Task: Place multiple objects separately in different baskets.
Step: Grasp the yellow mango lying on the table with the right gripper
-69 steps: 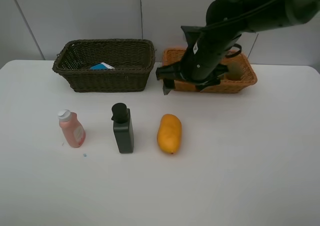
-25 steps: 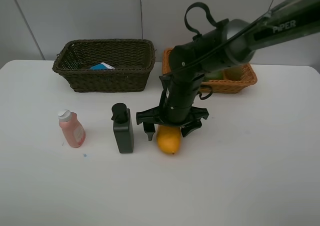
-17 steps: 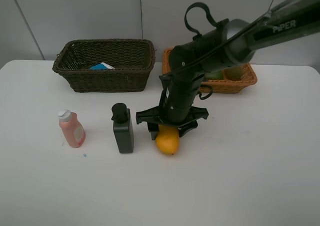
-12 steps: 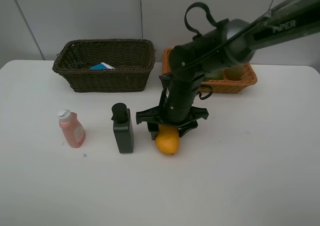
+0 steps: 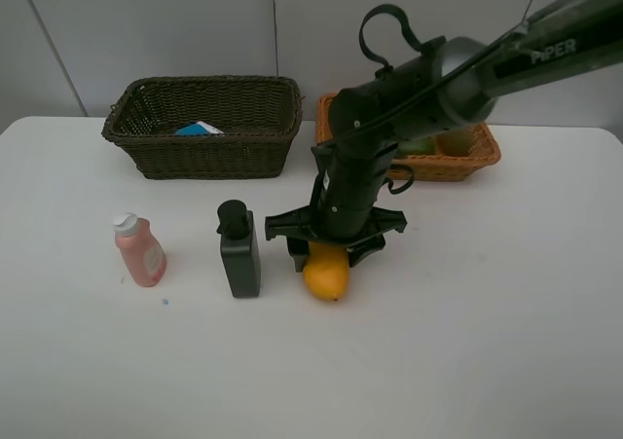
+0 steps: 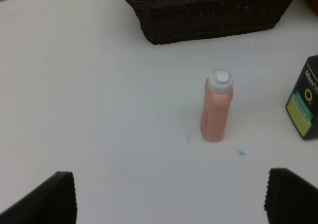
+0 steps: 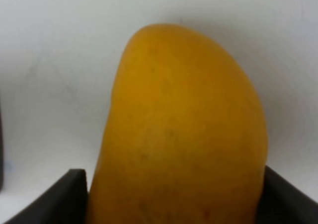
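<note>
The yellow-orange mango [image 5: 327,276] lies on the white table, and my right gripper [image 5: 326,258] comes down on it from above, shut on it. In the right wrist view the mango [image 7: 179,129] fills the gap and touches both black fingers [image 7: 54,199]. To its left stand the black pump bottle [image 5: 239,252] and the pink bottle [image 5: 141,253] with a white cap. My left gripper [image 6: 174,196] is open over bare table, short of the pink bottle [image 6: 217,109]. The dark brown basket [image 5: 204,152] and the orange-tan basket [image 5: 467,159] stand at the back.
A blue and white item [image 5: 198,128] lies in the dark basket [image 6: 213,23]. The right arm reaches from the upper right across the front of the orange-tan basket. The black bottle [image 6: 305,105] stands close to the gripped mango's left side.
The right gripper's fingers have closed in onto the mango, which shifted slightly to the left. The bottles, baskets and left gripper have not moved.
</note>
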Tool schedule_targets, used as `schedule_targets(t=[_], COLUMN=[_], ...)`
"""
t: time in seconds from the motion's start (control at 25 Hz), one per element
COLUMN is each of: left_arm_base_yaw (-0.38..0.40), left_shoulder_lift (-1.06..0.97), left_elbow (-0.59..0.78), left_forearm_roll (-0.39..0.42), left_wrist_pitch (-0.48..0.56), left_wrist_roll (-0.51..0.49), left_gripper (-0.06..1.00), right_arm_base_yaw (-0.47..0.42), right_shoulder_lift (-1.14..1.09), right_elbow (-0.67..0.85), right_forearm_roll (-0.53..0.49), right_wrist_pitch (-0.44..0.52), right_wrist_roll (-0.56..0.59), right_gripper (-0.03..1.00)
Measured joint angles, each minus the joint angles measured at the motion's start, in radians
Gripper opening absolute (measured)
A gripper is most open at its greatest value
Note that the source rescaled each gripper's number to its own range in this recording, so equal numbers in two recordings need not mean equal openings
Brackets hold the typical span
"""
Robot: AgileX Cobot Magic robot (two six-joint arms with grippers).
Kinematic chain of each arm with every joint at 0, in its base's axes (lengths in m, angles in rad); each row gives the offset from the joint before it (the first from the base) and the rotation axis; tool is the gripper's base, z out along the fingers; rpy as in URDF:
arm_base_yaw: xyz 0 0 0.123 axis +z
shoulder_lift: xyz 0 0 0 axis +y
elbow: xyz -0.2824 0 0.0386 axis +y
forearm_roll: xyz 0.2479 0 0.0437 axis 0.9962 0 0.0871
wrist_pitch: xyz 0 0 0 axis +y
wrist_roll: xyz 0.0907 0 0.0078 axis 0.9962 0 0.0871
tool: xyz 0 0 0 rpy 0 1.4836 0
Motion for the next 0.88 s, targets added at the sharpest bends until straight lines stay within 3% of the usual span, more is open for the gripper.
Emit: schedule_targets(t=[0.52, 0.88], left_arm_base_yaw=[0.0, 0.0], left_shoulder_lift=[0.0, 0.0], left_elbow=[0.0, 0.0], left_forearm_roll=[0.0, 0.0], left_wrist_pitch=[0.0, 0.0], left_wrist_roll=[0.0, 0.0], left_gripper=[1.0, 1.0], right_arm_base_yaw=[0.0, 0.0], right_shoulder_lift=[-0.029, -0.062], right_elbow=[-0.003, -0.081], right_forearm_roll=[-0.009, -0.056], right_wrist_pitch=[0.011, 0.082], right_wrist_roll=[-0.001, -0.021], right_gripper=[0.74, 0.74])
